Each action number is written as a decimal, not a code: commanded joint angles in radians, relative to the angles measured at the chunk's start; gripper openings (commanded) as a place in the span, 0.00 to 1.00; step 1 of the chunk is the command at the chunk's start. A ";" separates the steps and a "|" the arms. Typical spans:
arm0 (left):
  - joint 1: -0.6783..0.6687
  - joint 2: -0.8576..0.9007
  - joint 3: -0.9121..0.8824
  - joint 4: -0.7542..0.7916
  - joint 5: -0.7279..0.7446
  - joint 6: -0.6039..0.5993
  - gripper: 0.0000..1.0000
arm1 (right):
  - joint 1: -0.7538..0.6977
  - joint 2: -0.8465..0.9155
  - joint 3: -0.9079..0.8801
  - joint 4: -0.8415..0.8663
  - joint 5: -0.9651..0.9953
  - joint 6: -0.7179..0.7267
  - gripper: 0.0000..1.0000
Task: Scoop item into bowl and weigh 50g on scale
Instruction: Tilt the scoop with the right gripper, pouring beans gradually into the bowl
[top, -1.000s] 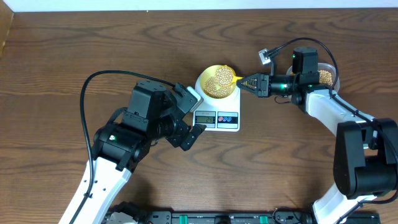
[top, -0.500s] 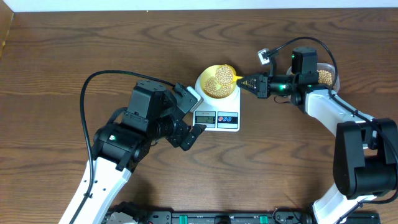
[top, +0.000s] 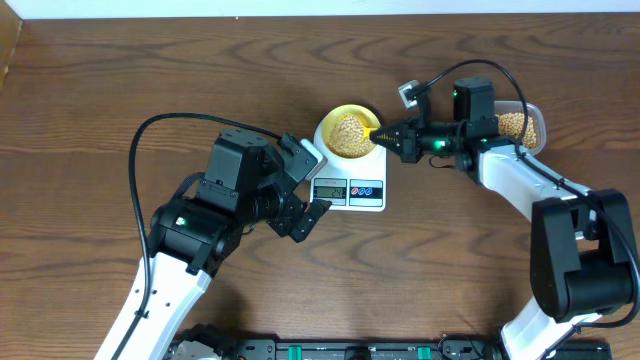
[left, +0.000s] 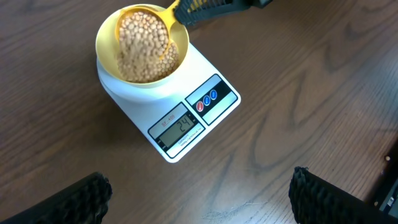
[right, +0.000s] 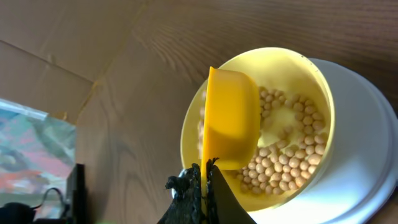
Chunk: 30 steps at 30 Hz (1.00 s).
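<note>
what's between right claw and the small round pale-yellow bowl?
A bright yellow plastic scoop: handle pinched in the right claw, cup tipped over the bowl. Clearest in right wrist view.

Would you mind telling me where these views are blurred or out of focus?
Left wrist view: the beans by the scoop smear with motion; the left gripper shows as dark, soft corners. Right wrist view: scoop and beans sharp, background blurred. Overhead view: the scale display small but readable.

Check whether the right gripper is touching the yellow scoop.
Touching. The right wrist view shows the right gripper shut on the yellow scoop, its thin handle clamped between the closed jaws.
</note>
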 joint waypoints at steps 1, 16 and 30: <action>0.006 0.005 0.001 0.001 0.013 0.017 0.94 | 0.010 0.009 -0.005 0.013 0.023 -0.029 0.01; 0.006 0.005 0.001 0.001 0.013 0.017 0.94 | 0.010 0.009 -0.005 0.025 0.037 -0.066 0.01; 0.006 0.005 0.001 0.001 0.013 0.017 0.94 | 0.010 0.009 -0.005 0.025 0.045 -0.153 0.01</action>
